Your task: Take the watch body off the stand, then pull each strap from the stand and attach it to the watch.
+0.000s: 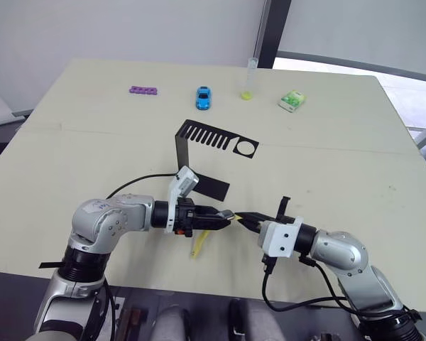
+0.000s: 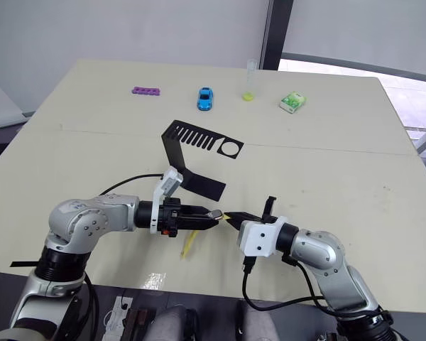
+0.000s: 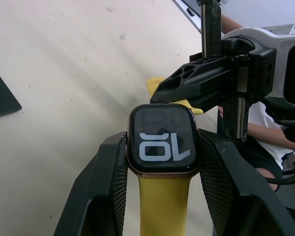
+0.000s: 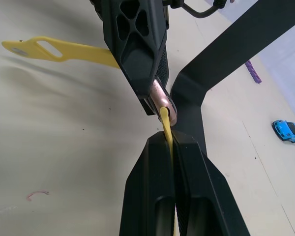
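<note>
Left end effector (image 1: 224,216) grips watch body (image 3: 163,139) (second strap (image 4: 164,124) touching).

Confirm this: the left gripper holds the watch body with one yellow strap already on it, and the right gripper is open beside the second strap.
Not quite. The right gripper is not open: the right wrist view shows its fingers shut on the second strap, whose end is at the watch body. The rest holds: the left gripper grips the body, first strap attached.

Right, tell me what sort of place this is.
Probably an indoor test room or lab: a plain cream table holding scattered props such as a toy car, a purple block and a green pack, beside bare white walls and a window.
</note>
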